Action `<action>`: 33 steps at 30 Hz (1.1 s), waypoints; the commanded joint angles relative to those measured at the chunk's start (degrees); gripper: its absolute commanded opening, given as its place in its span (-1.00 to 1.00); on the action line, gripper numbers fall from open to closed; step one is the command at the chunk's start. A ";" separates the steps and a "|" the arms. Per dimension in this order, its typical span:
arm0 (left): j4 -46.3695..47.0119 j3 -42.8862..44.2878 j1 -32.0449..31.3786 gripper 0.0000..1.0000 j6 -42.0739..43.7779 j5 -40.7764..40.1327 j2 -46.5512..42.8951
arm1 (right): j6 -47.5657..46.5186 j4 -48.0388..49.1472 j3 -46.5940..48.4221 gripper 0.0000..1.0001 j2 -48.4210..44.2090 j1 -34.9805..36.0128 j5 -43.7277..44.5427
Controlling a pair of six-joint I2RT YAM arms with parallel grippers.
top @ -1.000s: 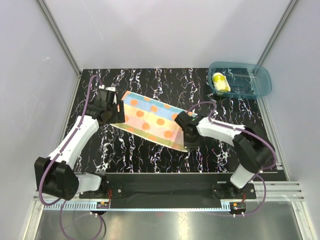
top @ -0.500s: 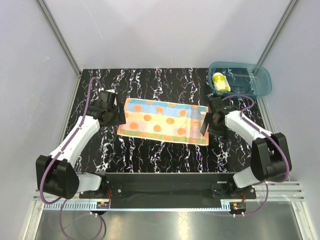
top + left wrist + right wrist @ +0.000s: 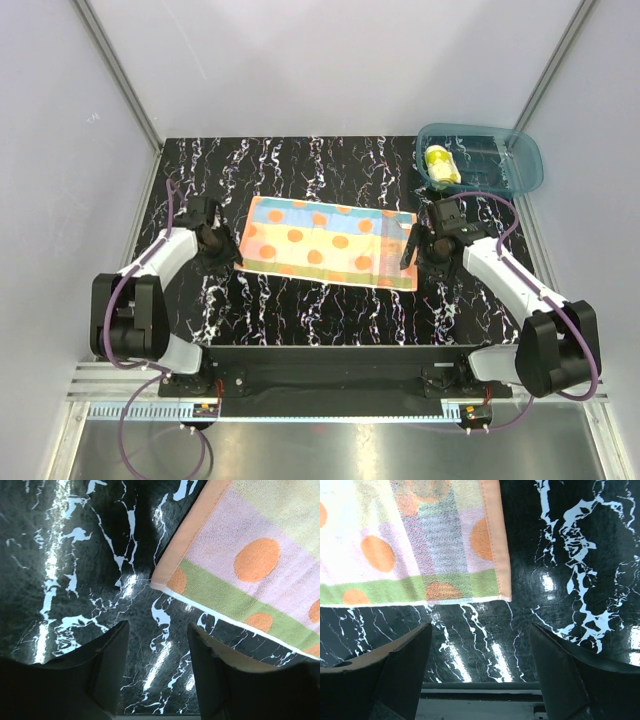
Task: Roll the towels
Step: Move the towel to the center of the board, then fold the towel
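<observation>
Orange towel spread flat on the desk, ready for rolling.
Left fingers and right fingers both stand apart, grasping nothing. Each is poised just off a near corner of the cloth, probably so the flattened sheet can be rolled evenly from an edge. The yellow towel sits bundled in the teal bin, seemingly finished.

The top view is bright and sharp, with soft light from above and small shadows. In the wrist views the shiny table has white glare, and the dark fingers at 6 o'clock look blurry.
</observation>
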 commanded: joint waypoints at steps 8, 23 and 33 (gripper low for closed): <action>5.68 1.60 -0.07 0.10 -3.94 -2.56 6.25 | -2.78 1.83 0.44 0.68 -1.55 0.14 -3.28; 10.86 1.07 -0.07 -0.22 -5.18 -2.74 11.79 | -3.93 1.13 0.70 0.66 -1.02 0.14 -3.10; 12.01 -0.24 -0.07 -1.00 -4.73 -1.16 9.60 | -3.49 1.39 0.09 0.65 -0.41 0.14 -3.54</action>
